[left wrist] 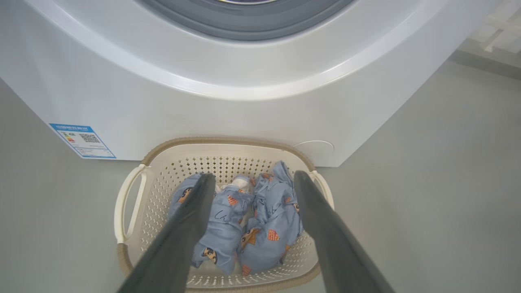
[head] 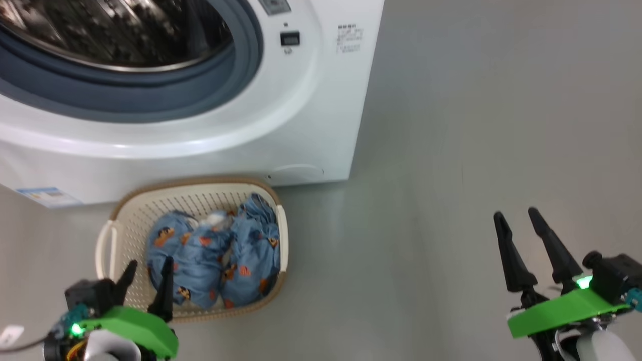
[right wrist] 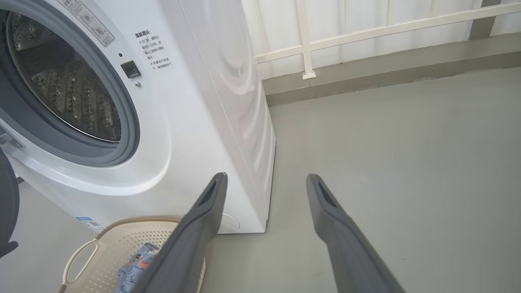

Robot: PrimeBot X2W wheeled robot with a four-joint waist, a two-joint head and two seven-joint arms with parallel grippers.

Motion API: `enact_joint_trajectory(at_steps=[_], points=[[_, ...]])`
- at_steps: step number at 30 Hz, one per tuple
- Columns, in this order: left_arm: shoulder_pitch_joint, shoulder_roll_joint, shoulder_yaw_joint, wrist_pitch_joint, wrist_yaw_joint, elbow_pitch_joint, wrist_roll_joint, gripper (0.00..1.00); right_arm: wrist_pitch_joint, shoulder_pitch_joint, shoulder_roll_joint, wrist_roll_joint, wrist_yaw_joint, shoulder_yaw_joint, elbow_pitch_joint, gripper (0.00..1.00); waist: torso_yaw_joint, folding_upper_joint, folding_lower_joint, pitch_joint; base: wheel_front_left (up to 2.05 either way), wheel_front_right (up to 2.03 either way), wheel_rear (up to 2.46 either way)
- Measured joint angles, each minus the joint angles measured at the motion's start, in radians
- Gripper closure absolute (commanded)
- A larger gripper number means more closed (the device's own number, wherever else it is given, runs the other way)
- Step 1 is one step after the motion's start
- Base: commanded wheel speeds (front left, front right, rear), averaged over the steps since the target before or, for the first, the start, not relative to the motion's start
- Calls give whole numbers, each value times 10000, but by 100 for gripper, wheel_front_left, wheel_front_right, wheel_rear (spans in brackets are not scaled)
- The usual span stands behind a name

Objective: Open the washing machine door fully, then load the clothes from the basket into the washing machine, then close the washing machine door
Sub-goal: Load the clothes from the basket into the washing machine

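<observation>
The white washing machine stands at the upper left with its steel drum uncovered. A dark curved edge of the washing machine door shows at the far left of the right wrist view, swung away from the opening. The cream basket sits on the floor against the machine's front and holds the light blue printed clothes. My left gripper hangs open over the basket's near rim, its fingers framing the clothes above the basket. My right gripper is open over bare floor, far right of the basket.
Grey floor stretches to the right of the machine. A white railing on a low grey curb runs behind it. A blue label sticker sits low on the machine's front, left of the basket.
</observation>
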Motion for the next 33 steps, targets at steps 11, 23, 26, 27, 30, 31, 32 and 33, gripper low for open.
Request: enact_joint_trajectory(at_steps=[11,23,26,27,30,31,32,33], points=[[-2737,244,-982,0,-2,3032,-280,0,-2,-1046,109,-38,0,77,-242,0,-246,0,0,1808,0,0,0],[-5092,345,-2443,288,-10,5695,-1143,0,-2,-2075,178,-171,0,334,-562,0,-449,0,0,3693,0,0,0],[-5478,385,-2742,481,-10,6008,-1390,0,-4,-2249,180,-171,0,345,-640,0,-488,0,0,4081,0,0,0],[-5580,387,-2844,623,-10,6111,-1465,0,-4,-2308,180,-173,0,360,-650,0,-501,0,0,4194,0,0,0],[-5779,426,-3147,752,-10,6307,-1534,0,-36,-2362,186,-174,0,399,-708,0,-543,0,0,4489,0,0,0],[-5867,454,-3231,830,-10,6406,-1580,0,-46,-2364,190,-178,0,407,-731,0,-559,0,0,4578,0,0,0],[-5951,500,-3317,897,-10,6468,-1586,0,-46,-2368,199,-186,0,414,-761,0,-575,0,0,4664,0,0,0],[-6044,554,-3379,951,-10,6518,-1630,0,-46,-2392,213,-190,0,426,-779,0,-590,0,-1,4745,0,0,0]])
